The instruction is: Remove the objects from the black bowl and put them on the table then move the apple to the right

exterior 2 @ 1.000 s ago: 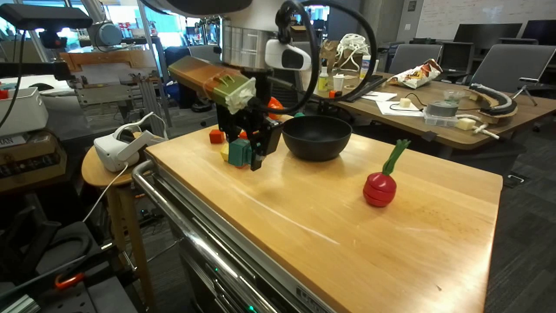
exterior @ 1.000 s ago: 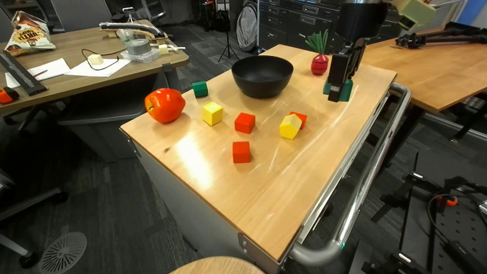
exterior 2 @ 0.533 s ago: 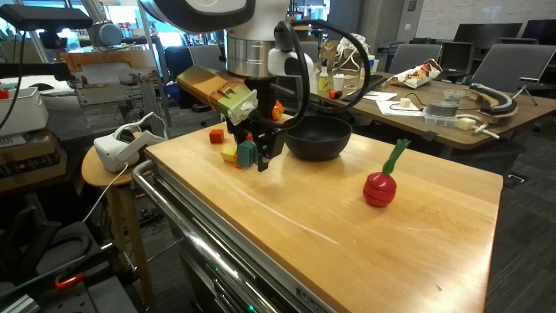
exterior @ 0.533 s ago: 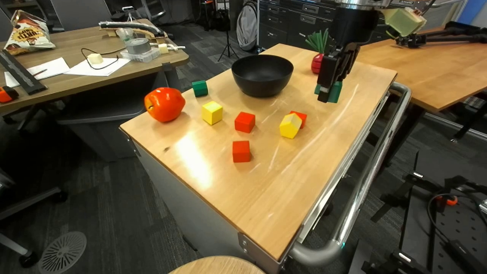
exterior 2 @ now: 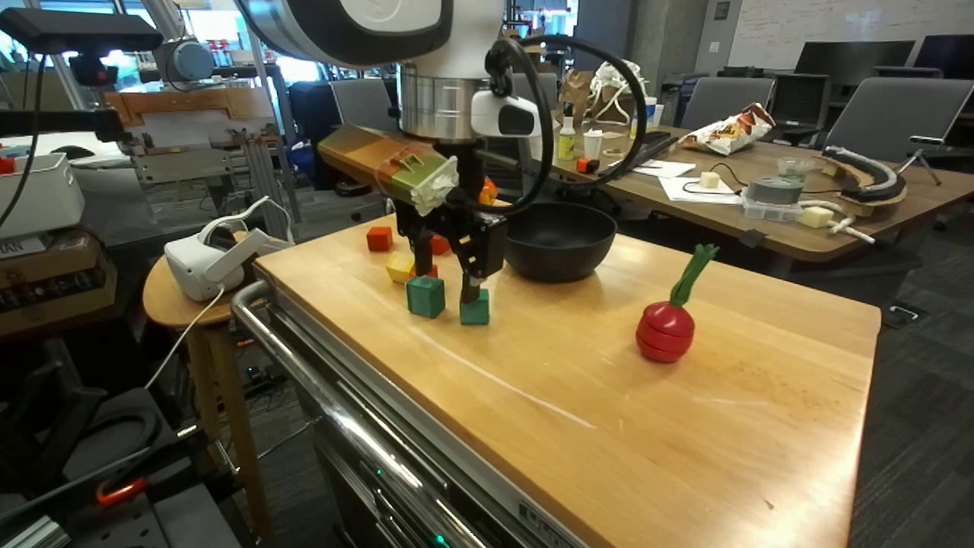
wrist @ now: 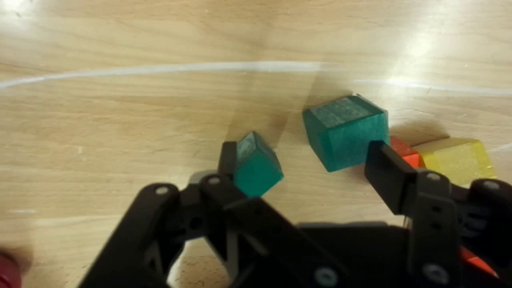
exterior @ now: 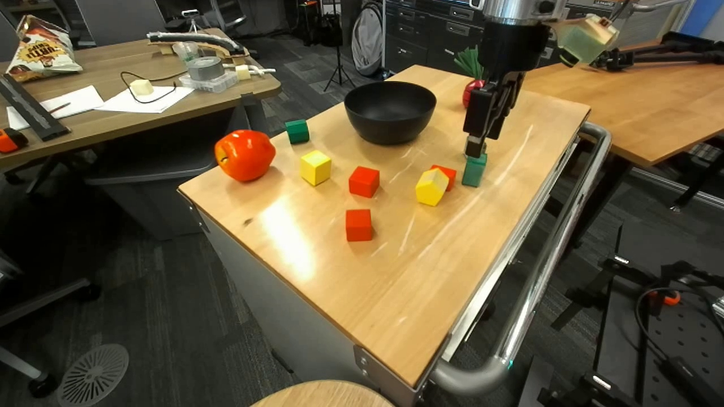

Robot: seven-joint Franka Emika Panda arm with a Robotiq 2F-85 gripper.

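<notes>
My gripper (exterior 2: pixel 447 285) is open above the table, with its fingers wide apart in the wrist view (wrist: pixel 302 160). A green block (exterior 2: pixel 425 296) is below one fingertip, and a smaller-looking green block (exterior 2: pixel 475 308) is at the other fingertip. In the wrist view, one green block (wrist: pixel 348 132) lies ahead of the right finger and the other green block (wrist: pixel 258 170) is beside the left finger. I cannot tell whether both rest flat on the table. The black bowl (exterior: pixel 390 130) stands upright; no objects show inside. The red-orange apple (exterior: pixel 245 156) is at the table's far-left corner.
Yellow blocks (exterior: pixel 315 168) (exterior: pixel 431 187) and red blocks (exterior: pixel 364 182) (exterior: pixel 358 225) lie on the table. Another red block (exterior: pixel 447 176) is behind a yellow one. A green block (exterior: pixel 297 131) sits near the apple. A red radish (exterior 2: pixel 665 332) stands apart. A metal rail (exterior 2: pixel 342 415) runs along one edge.
My gripper has moved towards the red and yellow blocks and lowered. It has opened and let go of the two green blocks, which are now lower and apart from each other.
</notes>
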